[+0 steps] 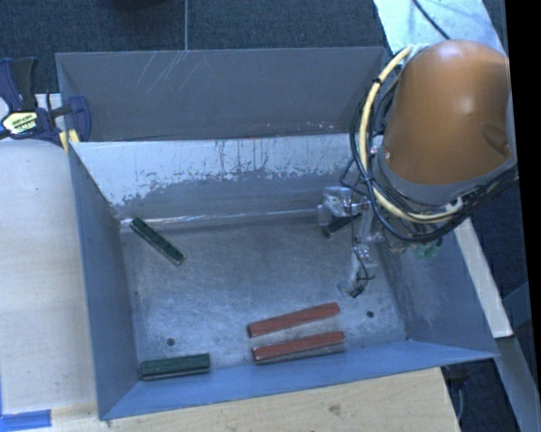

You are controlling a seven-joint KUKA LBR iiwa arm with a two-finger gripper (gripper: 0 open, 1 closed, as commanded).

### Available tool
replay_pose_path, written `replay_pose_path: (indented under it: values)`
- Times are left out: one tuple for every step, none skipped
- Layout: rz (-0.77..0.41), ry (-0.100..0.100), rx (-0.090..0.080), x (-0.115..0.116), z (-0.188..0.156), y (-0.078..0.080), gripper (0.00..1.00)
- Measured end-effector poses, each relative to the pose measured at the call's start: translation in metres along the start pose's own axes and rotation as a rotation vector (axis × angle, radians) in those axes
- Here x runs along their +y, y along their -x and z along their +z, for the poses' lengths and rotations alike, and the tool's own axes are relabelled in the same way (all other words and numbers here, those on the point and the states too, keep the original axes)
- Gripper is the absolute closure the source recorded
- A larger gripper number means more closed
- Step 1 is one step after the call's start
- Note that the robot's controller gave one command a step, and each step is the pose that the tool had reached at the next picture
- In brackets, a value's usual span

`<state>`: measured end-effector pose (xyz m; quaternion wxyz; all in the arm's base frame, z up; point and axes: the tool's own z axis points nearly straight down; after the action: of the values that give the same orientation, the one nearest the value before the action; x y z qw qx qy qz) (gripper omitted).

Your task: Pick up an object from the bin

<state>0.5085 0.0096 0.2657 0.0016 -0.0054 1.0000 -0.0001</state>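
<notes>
**While nothing is lifted yet, the fingers (355, 288) hang low in the bin (247, 165)**

Although the task asks me to take one object out, I judge that the picking itself is not yet done. I see no object between my fingers, and every object in view lies flat on the bin floor. My fingers are open, I judge, because from this side they show as two separate shapes with a wide gap between them.

Nearest to my fingers is a red-brown bar (294, 320). It lies near their tips, a little toward the front wall and to the view's left, and I see no contact with it. A second red-brown bar (299, 347) lies just beside the first, one step further from my fingers, almost parallel to it. Two more objects are well apart from my fingers, across the floor to the view's left. One dark green bar (156, 241) lies tilted by the back wall, and another dark green bar (174, 366) lies in the front corner.

So, as I judge it, only the approach is made. What is left is to come over one object, most likely the nearest red-brown bar, then to close on it and lift it out of the bin.
</notes>
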Motion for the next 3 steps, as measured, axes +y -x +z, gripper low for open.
replay_pose_path:
  values:
    - [-0.241,0.001,0.008,0.0,0.175,-0.02,0.0]
    - [-0.308,0.001,0.002,-0.014,0.196,-0.008,0.0]
    - [-0.307,0.0,0.007,-0.014,0.193,-0.008,1.0]
